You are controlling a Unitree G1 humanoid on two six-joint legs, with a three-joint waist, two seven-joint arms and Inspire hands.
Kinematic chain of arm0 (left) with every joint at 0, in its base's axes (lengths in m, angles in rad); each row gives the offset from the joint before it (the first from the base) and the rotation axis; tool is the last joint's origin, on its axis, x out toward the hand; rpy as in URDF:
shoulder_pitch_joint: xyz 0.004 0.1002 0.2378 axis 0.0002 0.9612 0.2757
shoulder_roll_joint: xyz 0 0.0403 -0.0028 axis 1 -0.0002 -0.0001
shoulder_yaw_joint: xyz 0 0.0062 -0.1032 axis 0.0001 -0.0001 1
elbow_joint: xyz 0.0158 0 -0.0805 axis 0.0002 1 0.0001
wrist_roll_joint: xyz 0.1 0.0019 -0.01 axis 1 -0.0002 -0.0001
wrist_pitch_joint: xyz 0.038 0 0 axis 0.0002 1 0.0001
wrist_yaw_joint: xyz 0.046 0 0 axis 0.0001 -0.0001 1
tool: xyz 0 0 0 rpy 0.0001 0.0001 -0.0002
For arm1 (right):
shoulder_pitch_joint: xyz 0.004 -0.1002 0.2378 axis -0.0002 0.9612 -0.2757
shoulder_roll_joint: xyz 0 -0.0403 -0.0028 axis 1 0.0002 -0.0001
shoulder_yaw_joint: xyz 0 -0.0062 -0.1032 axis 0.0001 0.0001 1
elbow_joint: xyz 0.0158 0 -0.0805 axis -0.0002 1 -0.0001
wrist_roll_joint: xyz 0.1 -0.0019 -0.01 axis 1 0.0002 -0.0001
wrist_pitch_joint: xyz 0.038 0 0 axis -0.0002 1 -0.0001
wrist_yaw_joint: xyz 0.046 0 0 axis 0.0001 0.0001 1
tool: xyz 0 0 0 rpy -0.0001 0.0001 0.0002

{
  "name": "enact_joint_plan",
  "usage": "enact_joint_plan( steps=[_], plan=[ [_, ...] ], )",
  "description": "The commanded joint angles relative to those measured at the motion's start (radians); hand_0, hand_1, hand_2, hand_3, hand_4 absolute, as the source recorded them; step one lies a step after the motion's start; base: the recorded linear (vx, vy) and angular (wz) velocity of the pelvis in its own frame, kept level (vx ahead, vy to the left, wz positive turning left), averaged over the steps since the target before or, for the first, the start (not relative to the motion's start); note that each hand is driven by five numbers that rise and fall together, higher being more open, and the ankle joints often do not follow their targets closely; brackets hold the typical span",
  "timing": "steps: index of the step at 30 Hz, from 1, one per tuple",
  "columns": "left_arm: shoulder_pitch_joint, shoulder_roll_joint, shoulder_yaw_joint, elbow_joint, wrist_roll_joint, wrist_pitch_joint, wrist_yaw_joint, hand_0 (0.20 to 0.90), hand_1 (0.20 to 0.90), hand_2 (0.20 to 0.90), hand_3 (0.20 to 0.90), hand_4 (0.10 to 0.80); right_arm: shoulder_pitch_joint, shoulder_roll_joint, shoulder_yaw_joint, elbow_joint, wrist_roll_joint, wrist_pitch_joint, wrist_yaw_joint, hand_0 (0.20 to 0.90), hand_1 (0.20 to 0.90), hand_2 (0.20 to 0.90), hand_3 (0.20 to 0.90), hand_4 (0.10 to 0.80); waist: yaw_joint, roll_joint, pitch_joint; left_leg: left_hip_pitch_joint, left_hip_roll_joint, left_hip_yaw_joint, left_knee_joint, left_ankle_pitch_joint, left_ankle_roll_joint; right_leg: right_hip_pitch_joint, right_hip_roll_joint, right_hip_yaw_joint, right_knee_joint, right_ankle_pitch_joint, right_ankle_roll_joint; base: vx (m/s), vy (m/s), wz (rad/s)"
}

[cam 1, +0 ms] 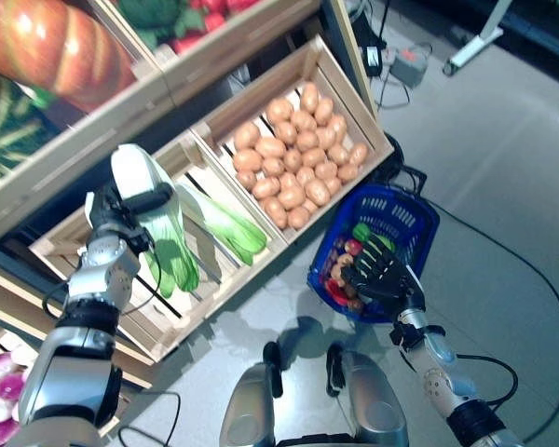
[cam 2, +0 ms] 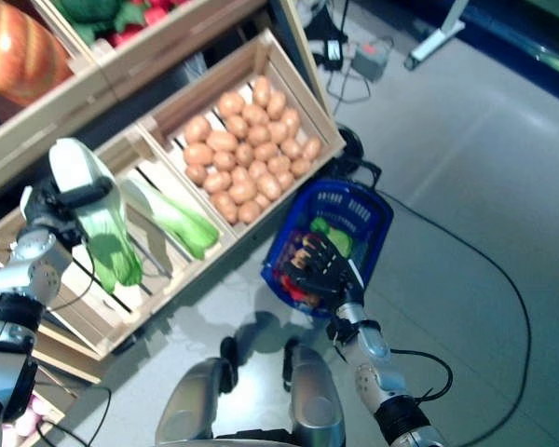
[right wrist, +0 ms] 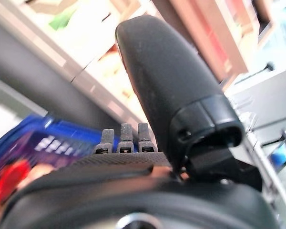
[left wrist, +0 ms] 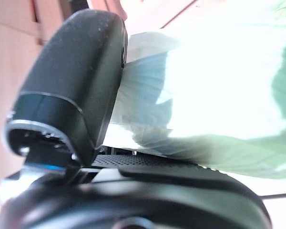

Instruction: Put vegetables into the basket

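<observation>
My left hand is shut on a leafy green vegetable with a white stalk and holds it above the wooden crate at the left of the stand. It also shows in the right eye view and fills the left wrist view, pressed against my thumb. The blue plastic basket stands on the floor to the right, with a green, a red and other small vegetables inside. My right hand is open with straight fingers just above the vegetables in the basket.
The wooden stand fills the left and top, with a crate of round brown vegetables right behind the basket. Another leafy green lies in the crate under my left hand. Grey floor spreads to the right.
</observation>
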Motion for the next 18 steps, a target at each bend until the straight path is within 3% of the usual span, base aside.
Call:
enact_joint_plan(
  steps=[1,4,8,13,18],
  plan=[
    [0.008,0.012,0.061,-0.088,0.041,-0.214,-0.100,0.300,0.300,0.300,0.300,0.400,-0.017,-0.017,-0.038,-0.067,-0.104,-0.034,0.093,0.900,0.900,0.900,0.900,0.800,0.013,0.005,-0.162,0.149,-0.073,0.030,-0.076,-0.072,0.066,0.189,-0.007,0.015,-0.233,0.086,-0.005,0.007,-0.084,0.11],
    [0.049,-0.040,0.057,-0.169,0.062,-0.295,-0.186,0.300,0.300,0.300,0.300,0.400,-0.038,-0.041,-0.047,-0.069,-0.088,-0.001,0.136,0.900,0.900,0.900,0.900,0.800,0.031,0.002,-0.196,0.198,-0.071,0.015,-0.164,-0.042,0.062,0.241,0.004,0.004,-0.318,0.122,0.003,-0.021,-0.104,0.13],
    [0.095,-0.092,0.028,-0.249,0.103,-0.377,-0.236,0.300,0.300,0.300,0.300,0.400,-0.077,-0.061,-0.062,-0.108,0.007,0.102,0.292,0.900,0.900,0.900,0.900,0.800,0.046,-0.009,-0.233,0.248,-0.067,-0.004,-0.277,0.002,0.053,0.292,0.022,-0.005,-0.425,0.169,0.012,-0.030,-0.080,0.13],
    [0.099,-0.153,-0.013,-0.335,0.109,-0.434,-0.290,0.300,0.300,0.300,0.300,0.400,-0.116,-0.084,-0.062,-0.145,0.071,0.231,0.396,0.900,0.900,0.900,0.900,0.800,0.055,-0.027,-0.267,0.286,-0.059,-0.002,-0.382,0.043,0.045,0.333,0.037,-0.014,-0.534,0.220,0.023,-0.033,-0.051,0.03],
    [0.065,-0.215,-0.068,-0.444,0.104,-0.433,-0.325,0.300,0.300,0.300,0.300,0.400,-0.171,-0.075,-0.047,-0.143,0.131,0.299,0.390,0.900,0.900,0.900,0.900,0.800,0.065,-0.047,-0.285,0.267,-0.057,-0.013,-0.382,0.042,0.042,0.335,0.045,-0.023,-0.568,0.238,0.027,-0.042,-0.066,0.01]
  ],
)
